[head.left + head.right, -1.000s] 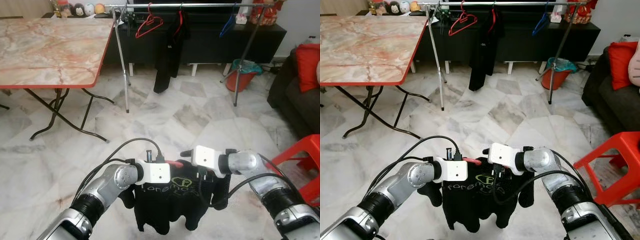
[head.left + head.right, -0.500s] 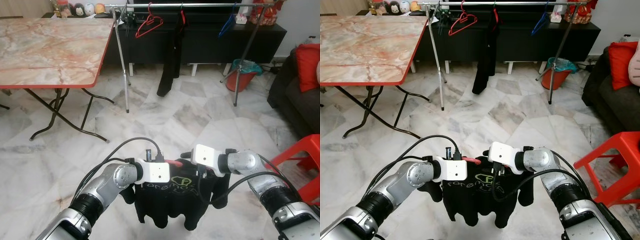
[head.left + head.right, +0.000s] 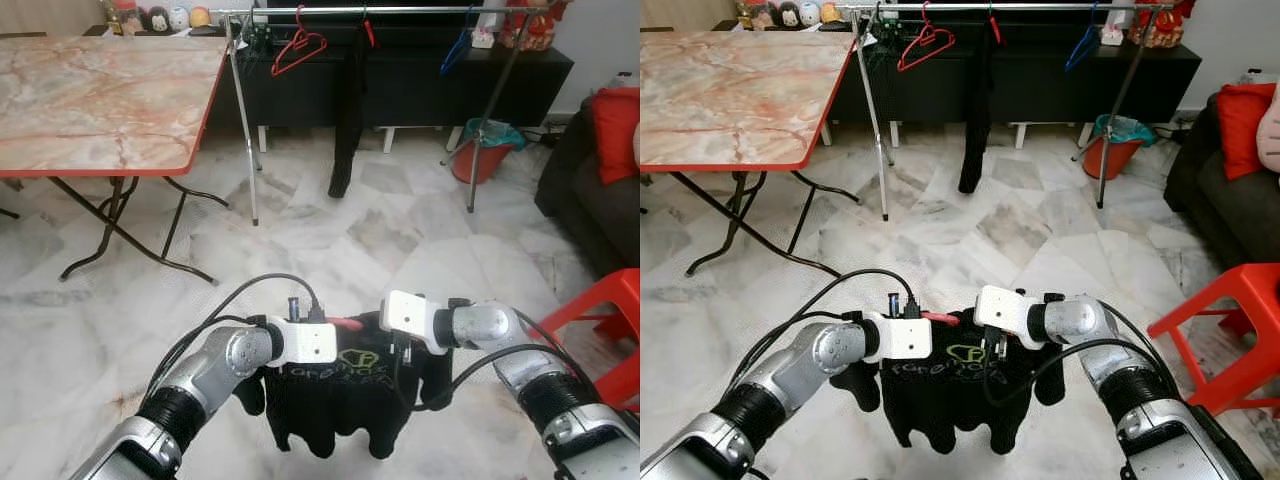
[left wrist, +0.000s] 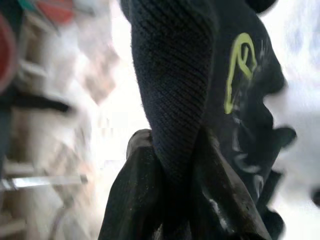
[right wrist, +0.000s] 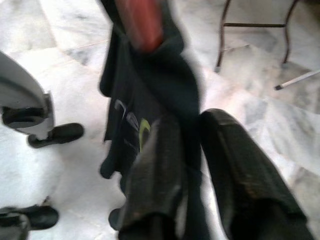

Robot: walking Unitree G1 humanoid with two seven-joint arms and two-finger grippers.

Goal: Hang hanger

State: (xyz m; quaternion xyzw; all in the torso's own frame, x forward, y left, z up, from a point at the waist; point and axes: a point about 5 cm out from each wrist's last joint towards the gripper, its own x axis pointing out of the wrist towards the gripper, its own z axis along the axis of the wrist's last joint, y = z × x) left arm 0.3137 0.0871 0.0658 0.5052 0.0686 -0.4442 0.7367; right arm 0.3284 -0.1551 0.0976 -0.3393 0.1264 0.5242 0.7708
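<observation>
Both grippers, left gripper (image 4: pixel 175 200) and right gripper (image 5: pixel 192 165), clamped on the black T-shirt (image 3: pixel 345 400) over its red hanger (image 3: pixel 345 324), held level between them; clothes rail (image 3: pixel 400 10) far ahead, parallel to hanger, slightly right.

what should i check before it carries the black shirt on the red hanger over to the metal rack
1. Left gripper shut on the black T-shirt with a yellow-green logo: ok, the left wrist view shows cloth pinched between its fingers.
2. Right gripper shut on the shirt: ok, cloth sits between its fingers in the right wrist view.
3. Red plastic hanger inside the shirt: cannot tell how well it sits.
4. Free room on the silver metal clothes rail: ok, gaps show between the hangers.
5. Marble floor toward the rail: ok.
6. Red-edged marble-pattern folding table on the left: ok, off to the side.
</observation>
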